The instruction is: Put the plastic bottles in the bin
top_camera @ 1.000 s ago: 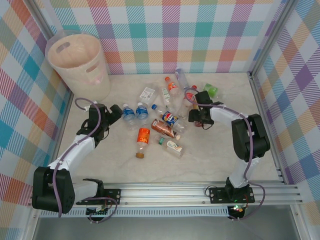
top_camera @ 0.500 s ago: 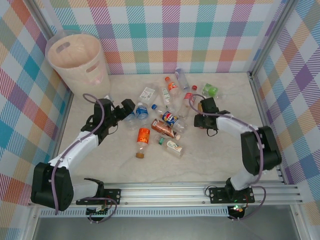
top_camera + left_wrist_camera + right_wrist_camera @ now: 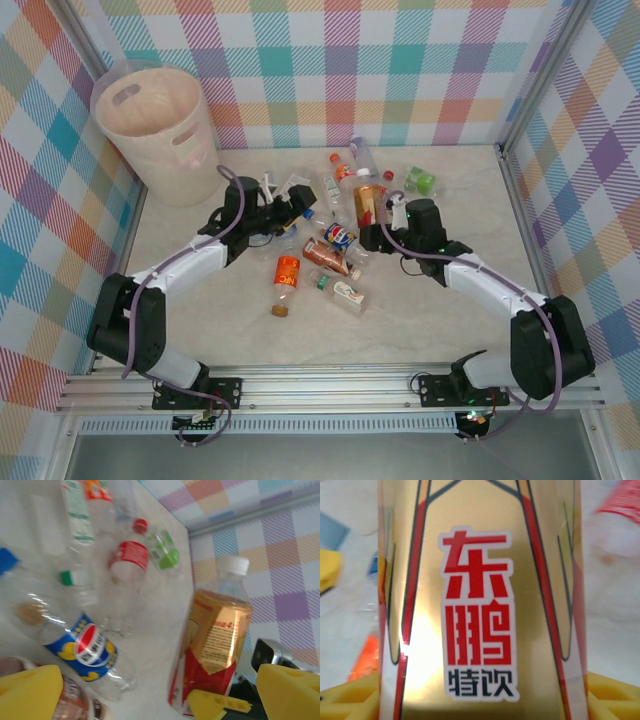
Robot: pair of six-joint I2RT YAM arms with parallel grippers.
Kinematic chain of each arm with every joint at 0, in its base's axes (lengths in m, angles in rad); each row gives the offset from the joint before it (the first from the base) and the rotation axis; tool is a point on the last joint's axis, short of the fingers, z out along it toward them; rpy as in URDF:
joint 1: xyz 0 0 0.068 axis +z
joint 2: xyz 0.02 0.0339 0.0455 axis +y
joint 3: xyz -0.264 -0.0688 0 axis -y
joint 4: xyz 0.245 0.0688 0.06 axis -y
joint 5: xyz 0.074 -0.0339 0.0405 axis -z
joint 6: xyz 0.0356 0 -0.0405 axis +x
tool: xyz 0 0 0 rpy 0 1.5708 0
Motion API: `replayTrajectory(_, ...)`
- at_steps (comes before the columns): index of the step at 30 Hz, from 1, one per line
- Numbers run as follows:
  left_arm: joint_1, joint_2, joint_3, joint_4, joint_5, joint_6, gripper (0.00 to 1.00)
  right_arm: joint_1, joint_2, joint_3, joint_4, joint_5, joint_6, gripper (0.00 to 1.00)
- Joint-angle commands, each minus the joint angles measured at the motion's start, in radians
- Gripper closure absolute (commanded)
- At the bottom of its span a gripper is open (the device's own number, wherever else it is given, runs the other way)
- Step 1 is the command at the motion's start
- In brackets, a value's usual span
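One bottle is in hand: the right fingers (image 3: 350,700) are closed partway around the gold-and-red-labelled clear plastic bottle with a white cap (image 3: 367,203). They hold it upright at the right edge of the scatter of other small clear plastic bottles (image 3: 325,255) on the pale marbled counter (image 3: 430,320). Can't tell if its base is off the counter yet. The left fingers (image 3: 30,690) are spread wide with nothing in them, facing that gold bottle from the pile's left side. The tall round cream-white plastic bin (image 3: 185,165) sits in the far left corner, well apart from the right arm and much nearer the left one.

My take: don't haul it across with the right arm. That's a long reach over the pile, with the left arm in the way. A hand-off looks saner. The grip seems low on the bottle, so the upper body is free for the left fingers. Close those firmly before the right ones let go, and keep the bottle upright so it doesn't twist out. The label looks slick, so go slow.
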Motion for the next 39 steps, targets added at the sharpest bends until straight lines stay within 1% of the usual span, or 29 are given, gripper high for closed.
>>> replayTrajectory(1, -0.047, -0.005, 0.064, 0.014, 0.018, 0.024, 0.00, 0.037, 0.031, 0.015, 0.131, -0.137, -0.006, 0.51)
replayTrajectory(5, -0.080, 0.015, 0.082, 0.003, -0.031, 0.035, 0.00, 0.072, 0.070, 0.052, 0.131, -0.195, -0.016, 0.51)
replayTrajectory(8, -0.106, 0.036, 0.131, -0.130, -0.134, 0.066, 0.00, 0.091, 0.097, 0.087, 0.110, -0.226, -0.032, 0.52)
replayTrajectory(14, -0.148, 0.093, 0.226, -0.303, -0.195, 0.137, 0.00, 0.119, 0.138, 0.139, 0.102, -0.282, -0.043, 0.51)
replayTrajectory(17, -0.154, 0.110, 0.243, -0.328, -0.207, 0.137, 0.01, 0.139, 0.148, 0.161, 0.087, -0.308, -0.072, 0.51)
replayTrajectory(19, -0.154, 0.108, 0.236, -0.316, -0.214, 0.125, 0.04, 0.150, 0.150, 0.165, 0.086, -0.321, -0.091, 0.50)
replayTrajectory(20, -0.154, 0.107, 0.232, -0.310, -0.215, 0.118, 0.08, 0.153, 0.149, 0.168, 0.084, -0.325, -0.095, 0.50)
replayTrajectory(23, -0.154, 0.108, 0.232, -0.292, -0.192, 0.109, 0.24, 0.154, 0.148, 0.172, 0.077, -0.324, -0.096, 0.50)
replayTrajectory(25, -0.153, 0.107, 0.235, -0.284, -0.174, 0.109, 0.30, 0.154, 0.144, 0.172, 0.073, -0.320, -0.102, 0.46)
replayTrajectory(28, -0.151, 0.104, 0.228, -0.261, -0.159, 0.094, 0.37, 0.154, 0.132, 0.179, 0.041, -0.313, -0.123, 0.37)
replayTrajectory(33, -0.134, 0.108, 0.231, -0.227, -0.143, 0.052, 0.39, 0.154, 0.099, 0.192, -0.007, -0.316, -0.167, 0.25)
replayTrajectory(34, -0.128, 0.112, 0.236, -0.230, -0.144, 0.048, 0.39, 0.154, 0.091, 0.196, -0.024, -0.316, -0.176, 0.19)
replayTrajectory(37, -0.112, 0.116, 0.238, -0.218, -0.143, 0.034, 0.41, 0.152, 0.054, 0.197, -0.062, -0.286, -0.196, 0.07)
replayTrajectory(38, -0.105, 0.115, 0.239, -0.215, -0.144, 0.033, 0.41, 0.152, 0.035, 0.192, -0.069, -0.272, -0.202, 0.00)
replayTrajectory(39, -0.096, 0.113, 0.241, -0.217, -0.148, 0.036, 0.41, 0.151, 0.014, 0.187, -0.075, -0.254, -0.205, 0.00)
